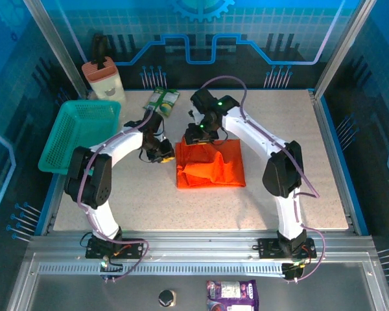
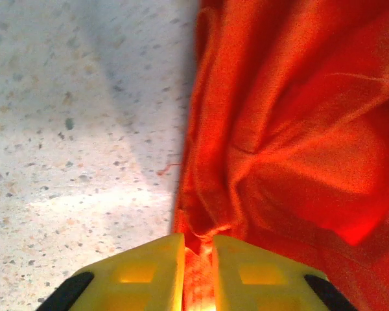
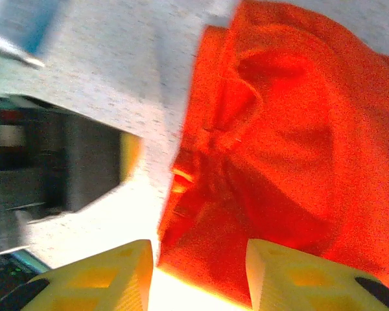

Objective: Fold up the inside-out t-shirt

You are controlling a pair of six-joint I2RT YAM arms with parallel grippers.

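Orange-red cloth is sitting just beyond the middle of the table (image 1: 181, 207): the t-shirt (image 1: 214, 170) is lying there as a compact, roughly square bundle. I am judging the main folds to be done already, though a loose wrinkled flap is riding across its top and the far left corner is looking bunched rather than flat. What is remaining, by my reading, is letting go cleanly, smoothing or tucking that flap and squaring the edges. The left gripper (image 1: 163, 155) is sitting at the bundle's left edge near the far corner. In its wrist view its yellow jaws are standing close together with a thin strip of hem in the narrow gap, and I cannot tell whether they are pinching it or merely straddling it. The right gripper (image 1: 198, 135) is hovering at the far edge, jaws partly open, with a gathered corner of cloth lying just ahead of the tips and nothing clamped. Bare tabletop is stretching to the near side, left and right of the bundle, giving both arms room to draw back. A teal basket (image 1: 78, 133) is resting at the table's left edge, well apart from the cloth, while a green packet (image 1: 161, 100) and a beige container (image 1: 104, 79) are standing toward the far left, clear of the bundle
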